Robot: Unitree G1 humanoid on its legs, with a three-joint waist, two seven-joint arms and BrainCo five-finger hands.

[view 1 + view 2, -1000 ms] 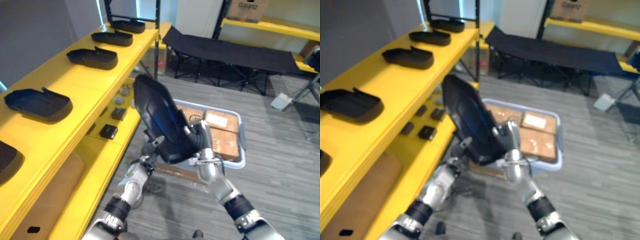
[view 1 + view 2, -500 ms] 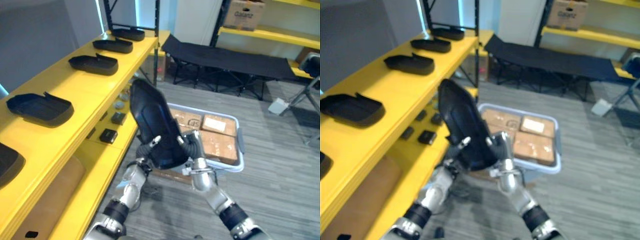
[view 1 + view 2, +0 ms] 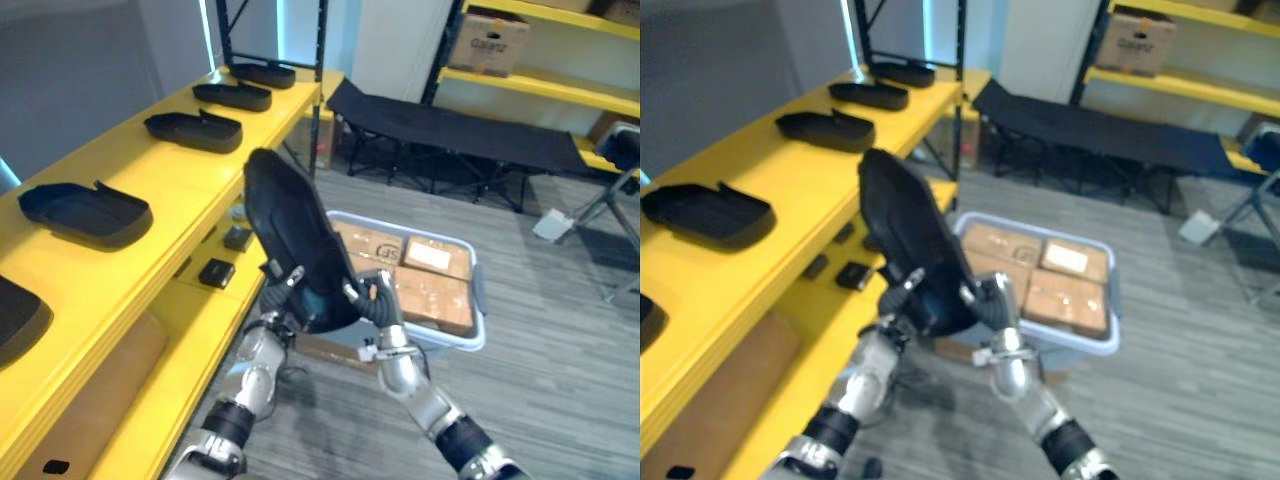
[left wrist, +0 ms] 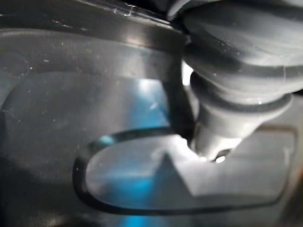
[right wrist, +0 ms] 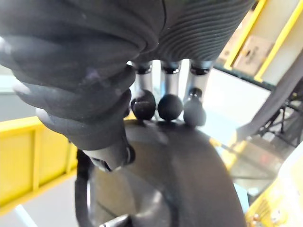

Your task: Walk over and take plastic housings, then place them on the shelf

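The left robot hand (image 3: 283, 285) and right robot hand (image 3: 371, 294) clasp the upright plastic housing (image 3: 292, 235), which has edged toward the yellow shelf (image 3: 160, 176) at 9 o'clock; placing looks near.

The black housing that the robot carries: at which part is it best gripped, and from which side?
Grip the housing at its lower end, from both sides: left hand on one edge, right hand pinching the opposite rim. It is a long hollow shell standing tilted, so two opposed holds low down probably stop it twisting.
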